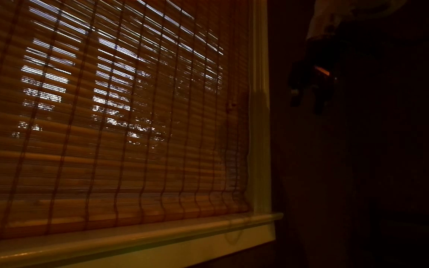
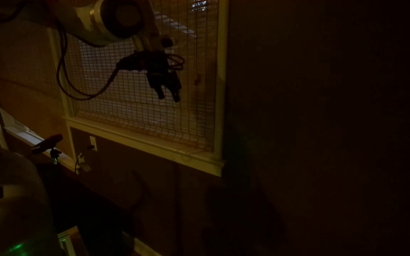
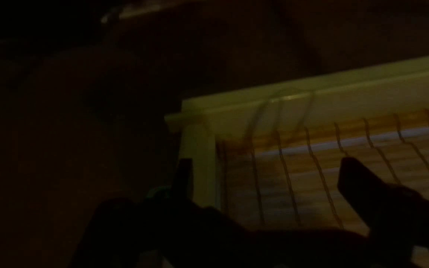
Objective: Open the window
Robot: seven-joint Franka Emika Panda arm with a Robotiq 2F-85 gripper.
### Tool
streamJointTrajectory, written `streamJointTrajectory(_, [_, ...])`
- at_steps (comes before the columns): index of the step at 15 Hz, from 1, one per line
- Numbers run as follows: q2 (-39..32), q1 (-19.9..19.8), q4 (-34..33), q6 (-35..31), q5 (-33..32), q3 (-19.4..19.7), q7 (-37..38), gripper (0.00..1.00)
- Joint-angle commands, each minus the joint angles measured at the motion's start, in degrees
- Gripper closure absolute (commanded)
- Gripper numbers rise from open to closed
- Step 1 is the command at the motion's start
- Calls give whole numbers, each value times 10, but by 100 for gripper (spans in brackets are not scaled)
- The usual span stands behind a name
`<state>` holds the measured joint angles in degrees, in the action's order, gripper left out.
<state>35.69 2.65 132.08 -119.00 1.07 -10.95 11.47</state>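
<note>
The window (image 1: 261, 149) has a pale frame and sill, also visible in an exterior view (image 2: 220, 89) and in the wrist view (image 3: 198, 156). A reddish-brown slatted blind (image 1: 125, 160) hangs down to the sill and covers the glass; light shows through its slats. A small dark pull (image 1: 231, 106) hangs near its right edge, also visible in an exterior view (image 2: 198, 79). A thin cord loop (image 3: 292, 90) lies over the sill. My gripper (image 2: 168, 99) points down in front of the blind. In the wrist view its fingers (image 3: 267, 162) are spread with nothing held between them.
In an exterior view a second window with a blind (image 2: 30, 99) is at the left. A camera on a stand (image 2: 48, 144), a wall outlet (image 2: 93, 143) and a large rounded pale body (image 2: 9, 185) are below. A cable (image 2: 84, 97) loops from the arm. The wall is very dark.
</note>
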Motion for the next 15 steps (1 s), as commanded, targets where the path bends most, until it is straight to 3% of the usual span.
streamJointTrajectory(1, [-31, -3, -54, -91, -16, -21, 33, 0])
streamJointTrajectory(2, [-43, -1, -64, -114, -17, -23, 23, 0])
streamJointTrajectory(3, [-12, 6, -35, -81, -6, -13, 19, 0])
streamJointTrajectory(11, [-17, 6, -36, -86, -6, -12, 19, 0])
streamJointTrajectory(15, [-46, 2, -51, -149, -10, -15, 18, 0])
